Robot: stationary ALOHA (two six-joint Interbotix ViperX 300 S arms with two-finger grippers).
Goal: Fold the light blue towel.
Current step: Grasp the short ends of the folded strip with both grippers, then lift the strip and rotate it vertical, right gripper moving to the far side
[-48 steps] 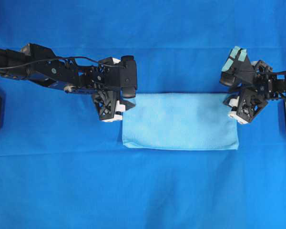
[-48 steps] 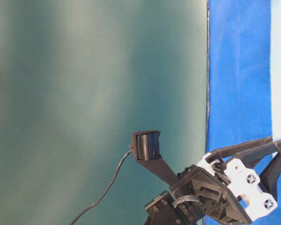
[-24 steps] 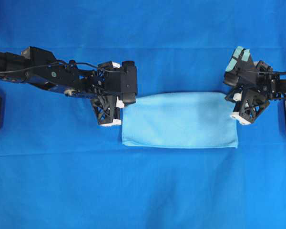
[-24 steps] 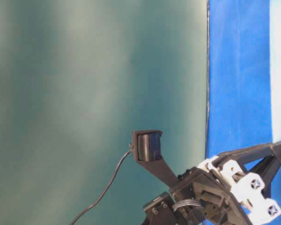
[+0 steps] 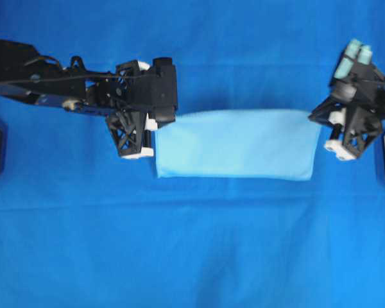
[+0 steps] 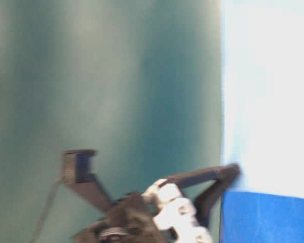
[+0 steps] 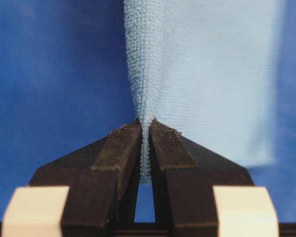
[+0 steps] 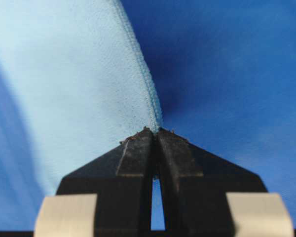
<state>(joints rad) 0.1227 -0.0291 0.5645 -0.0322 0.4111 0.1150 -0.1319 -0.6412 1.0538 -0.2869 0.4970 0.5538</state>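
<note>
Towel (image 5: 234, 144) is lying mid-desk as a folded strip, far edge lifting. L gripper (image 7: 145, 129) & R gripper (image 8: 155, 132) are pinching its far corners (jaws clenched on hem). Next: probably carrying that edge together over the near edge.
</note>
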